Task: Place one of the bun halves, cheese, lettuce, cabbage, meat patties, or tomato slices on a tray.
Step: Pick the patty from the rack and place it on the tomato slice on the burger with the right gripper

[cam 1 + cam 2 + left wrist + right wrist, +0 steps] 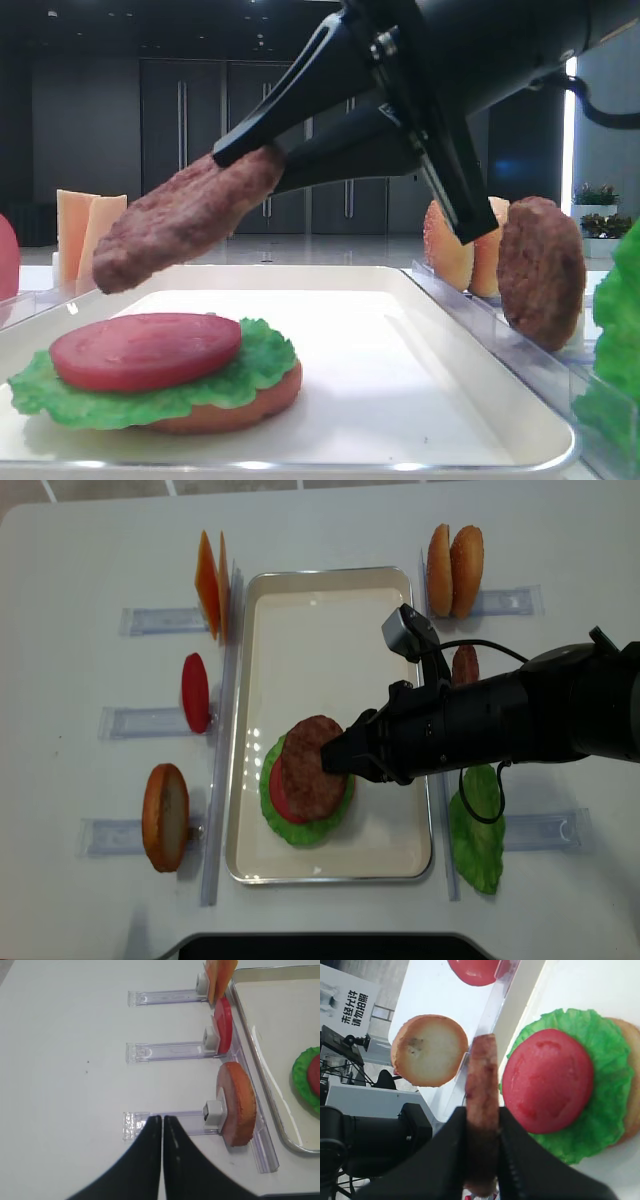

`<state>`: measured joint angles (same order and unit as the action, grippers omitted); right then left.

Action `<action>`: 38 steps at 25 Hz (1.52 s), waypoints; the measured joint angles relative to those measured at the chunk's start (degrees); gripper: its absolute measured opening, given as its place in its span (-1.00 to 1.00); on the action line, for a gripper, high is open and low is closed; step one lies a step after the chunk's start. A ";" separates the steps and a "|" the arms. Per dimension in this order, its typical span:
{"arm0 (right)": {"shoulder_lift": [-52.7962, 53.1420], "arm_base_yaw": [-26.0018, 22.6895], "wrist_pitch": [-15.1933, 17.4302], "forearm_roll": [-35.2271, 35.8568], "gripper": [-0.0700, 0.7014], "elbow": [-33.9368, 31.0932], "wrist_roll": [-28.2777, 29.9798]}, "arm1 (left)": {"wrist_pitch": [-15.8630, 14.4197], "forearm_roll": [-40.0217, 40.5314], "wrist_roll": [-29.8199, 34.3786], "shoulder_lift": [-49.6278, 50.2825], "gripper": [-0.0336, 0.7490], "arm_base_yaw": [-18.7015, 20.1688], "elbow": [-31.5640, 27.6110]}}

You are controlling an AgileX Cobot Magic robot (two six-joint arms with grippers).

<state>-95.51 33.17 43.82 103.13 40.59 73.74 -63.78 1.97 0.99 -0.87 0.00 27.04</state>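
White counter [90, 570] fills the overhead view, and at its centre we see the white tray [330, 610] with clear plastic holders [160, 620] flanking it on both sides. Our right tool [345, 752] is clenched on a meat patty [312, 765], gripping its edge and holding it tilted in the air above the stack at the lower left of the tray. That stack is a bun half [270, 395] at the bottom, lettuce [150, 400] over it and a tomato slice [145, 350] on top; the low side view shows a clear gap between patty and tomato. Our left tool [162, 1125] is closed on nothing, held back toward the near side, outside the overhead view. Cheese [208, 580] stands at the upper left, another tomato slice [195, 692] at mid left. Two buns [455, 568], a second patty [465, 665] and a lettuce leaf [475, 845] sit to the right.
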 joint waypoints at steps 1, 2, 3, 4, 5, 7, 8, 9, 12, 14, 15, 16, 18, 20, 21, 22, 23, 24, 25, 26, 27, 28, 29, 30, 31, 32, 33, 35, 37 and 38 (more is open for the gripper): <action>-0.18 0.00 -0.32 0.00 -0.53 0.00 0.19 | 0.00 0.00 0.00 0.00 -0.92 0.00 0.00; -0.64 0.00 -0.52 0.06 -0.53 0.00 0.24 | 0.00 0.00 0.00 0.00 -0.92 0.00 0.00; -1.43 0.00 -0.61 0.06 -0.53 0.24 0.18 | 0.00 0.00 0.00 0.00 -0.92 0.00 0.00; -2.55 0.00 -0.26 0.06 -0.53 0.77 0.18 | 0.00 0.00 0.00 0.00 -0.92 0.00 0.00; -3.62 0.07 0.34 0.06 -0.53 1.28 0.12 | 0.00 0.00 0.00 0.00 -0.92 0.00 0.00; -5.88 0.47 1.61 0.06 -0.53 2.67 -0.03 | 0.00 0.00 0.00 0.00 -0.92 0.00 0.00; -6.65 0.52 2.00 0.06 -0.53 3.20 -0.40 | 0.00 0.00 0.00 0.00 -0.92 0.00 0.00; -7.03 0.52 2.15 0.06 -0.53 3.57 -0.75 | 0.00 0.00 0.00 0.00 -0.92 0.00 0.00; -7.67 0.52 2.56 0.06 -0.53 4.33 -1.15 | 0.00 0.00 0.00 0.00 -0.92 0.00 0.00; -7.77 0.52 2.55 0.06 -0.53 4.43 -1.30 | 0.00 0.00 0.00 0.00 -0.92 0.00 0.00; -7.84 0.52 2.41 0.06 -0.53 4.43 -1.32 | 0.00 0.00 0.00 0.00 -0.92 0.00 0.00; -7.90 0.52 2.24 0.06 -0.53 4.43 -1.32 | 0.00 0.00 0.00 0.00 -0.92 0.00 0.00; -7.97 0.52 1.85 0.06 -0.53 4.43 -1.32 | 0.00 0.00 0.00 0.00 -0.92 0.00 0.00; -7.97 0.52 1.49 0.06 -0.53 4.43 -1.32 | 0.00 0.00 0.00 0.00 -0.92 0.00 0.00; -7.97 0.52 1.29 0.06 -0.53 4.43 -1.32 | 0.00 0.00 0.00 0.00 -0.92 0.00 0.00; -7.97 0.52 0.77 0.06 -0.53 4.43 -1.37 | 0.00 0.00 0.00 0.00 -0.92 0.00 0.00; -7.97 0.52 0.33 0.06 -0.53 4.43 -1.37 | 0.00 0.00 0.00 0.00 -0.92 0.00 0.00; -8.01 0.52 0.00 0.06 -0.53 4.43 -1.44 | 0.00 0.00 0.00 0.00 -0.92 0.00 0.00; -8.01 0.52 -0.12 0.06 -0.53 4.43 -1.44 | 0.00 0.00 0.00 0.00 -0.92 0.00 0.00; -8.01 0.52 -0.18 0.06 -0.53 4.43 -1.44 | 0.00 0.00 0.00 0.00 -0.92 0.00 0.00; -8.01 0.52 -0.18 0.06 -0.53 4.43 -1.44 | 0.00 0.00 0.00 0.00 -0.92 0.00 0.00; -8.01 0.52 -0.18 0.06 -0.52 4.43 -1.49 | 0.00 0.00 0.00 0.00 -0.92 0.00 0.00; -8.01 0.52 -0.18 0.06 -0.50 4.43 -1.48 | 0.00 0.00 0.00 0.00 -0.92 0.00 0.00; -8.01 0.52 -0.18 0.06 -0.48 4.43 -1.48 | 0.00 0.00 0.00 0.00 -0.92 0.00 0.00; -8.01 0.52 -0.18 0.06 -0.45 4.43 -1.50 | 0.00 0.00 0.00 0.00 -0.92 0.00 0.00; -8.01 0.52 -0.18 0.06 -0.43 4.43 -1.55 | 0.00 0.00 0.00 0.00 -0.92 0.00 0.00; -8.01 0.52 -0.19 0.06 -0.40 4.43 -1.55 | 0.00 0.00 0.00 0.00 -0.92 0.00 0.00; -8.01 0.52 -0.24 0.06 -0.32 4.43 -1.70 | 0.00 0.00 0.00 0.00 -0.92 0.00 0.00; -8.01 0.52 -0.74 0.06 -0.19 4.43 -1.72 | 0.00 0.00 0.00 0.00 -0.92 0.00 0.00; -8.01 0.52 -1.16 0.06 -0.10 4.43 -1.72 | 0.00 0.00 0.00 0.00 -0.92 0.00 0.00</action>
<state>-103.52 33.69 42.66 103.19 45.03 72.03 -63.78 1.97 0.99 -0.87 0.00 27.04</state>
